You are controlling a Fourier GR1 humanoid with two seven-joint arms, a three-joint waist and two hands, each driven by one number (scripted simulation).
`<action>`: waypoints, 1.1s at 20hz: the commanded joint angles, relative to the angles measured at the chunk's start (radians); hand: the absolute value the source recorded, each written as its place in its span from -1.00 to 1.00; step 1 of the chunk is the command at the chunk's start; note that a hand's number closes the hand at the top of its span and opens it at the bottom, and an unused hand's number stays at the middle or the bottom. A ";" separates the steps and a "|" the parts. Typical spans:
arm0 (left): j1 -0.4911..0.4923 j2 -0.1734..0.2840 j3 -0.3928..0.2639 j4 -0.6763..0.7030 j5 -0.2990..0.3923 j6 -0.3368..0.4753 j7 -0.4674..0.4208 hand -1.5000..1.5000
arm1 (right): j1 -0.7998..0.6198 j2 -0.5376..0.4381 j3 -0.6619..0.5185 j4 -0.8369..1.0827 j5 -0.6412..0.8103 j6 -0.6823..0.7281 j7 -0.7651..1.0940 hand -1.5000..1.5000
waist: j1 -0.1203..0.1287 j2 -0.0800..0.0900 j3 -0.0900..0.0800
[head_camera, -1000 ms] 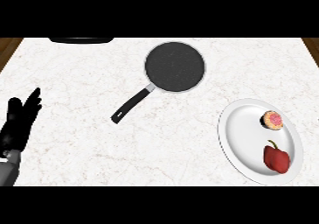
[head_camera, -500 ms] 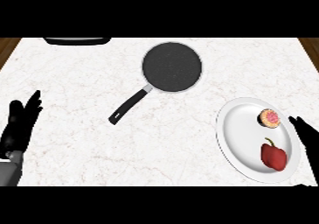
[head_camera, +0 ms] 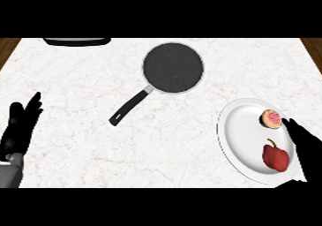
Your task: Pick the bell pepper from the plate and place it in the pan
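Note:
A red bell pepper (head_camera: 275,157) lies on the near part of a white plate (head_camera: 238,132) at the right of the counter. Beside it on the plate sits a small round pink-centred item (head_camera: 271,118). A black pan (head_camera: 173,67) with a long black handle (head_camera: 129,106) rests at the upper middle. My right hand (head_camera: 309,149) comes in from the right edge, open, fingers straight, just right of the pepper and over the plate's rim. My left hand (head_camera: 18,128) rests open at the left edge, fingers up.
A dark object (head_camera: 76,41) shows partly at the counter's far edge, upper left. Brown floor (head_camera: 3,50) shows past the counter's left and right edges. White marble counter (head_camera: 91,79) lies between pan and plate.
My right hand has come further in from the right edge, now reaching over the plate's rim next to the pepper. The left hand stays still.

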 commanded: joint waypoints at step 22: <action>-0.036 -0.086 0.134 0.057 -0.127 -0.100 -0.020 0.00 | 0.020 0.157 -0.101 0.190 0.187 0.057 -0.216 1.00 | -0.004 0.000 0.000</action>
